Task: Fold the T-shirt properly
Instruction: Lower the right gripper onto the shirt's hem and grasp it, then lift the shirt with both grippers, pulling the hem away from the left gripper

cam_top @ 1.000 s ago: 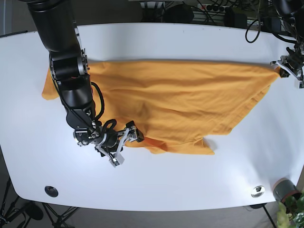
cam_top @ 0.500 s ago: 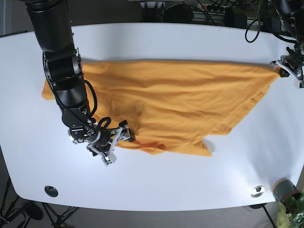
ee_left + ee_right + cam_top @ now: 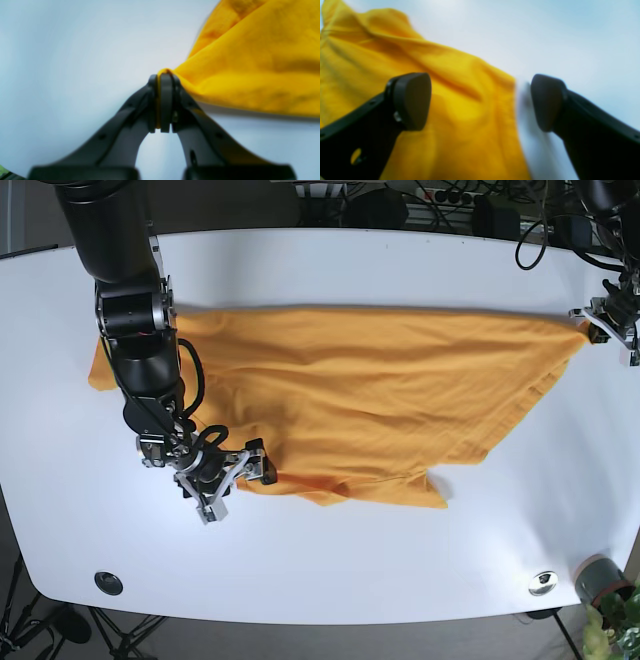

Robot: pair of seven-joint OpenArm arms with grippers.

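An orange T-shirt (image 3: 360, 400) lies spread across the middle of the white bench (image 3: 330, 560), reaching from near the left edge to near the right edge, with its lower hem rumpled and folded toward the front. At the right edge of the bench, the left hand (image 3: 610, 320) is closed tight on the shirt's far corner; the left wrist view shows its two fingers pressed together at (image 3: 163, 100) with a thin strip of the yellow-orange cloth (image 3: 250, 62) pinched between them and the rest of the fabric fanning away over the bench surface. Toward the front left of the bench, the right hand (image 3: 228, 480) sits low at the shirt's lower left edge, its fingers spread wide apart. In the right wrist view one finger (image 3: 412, 100) is over the cloth and the other is over bare bench beside the hem, gripping nothing.
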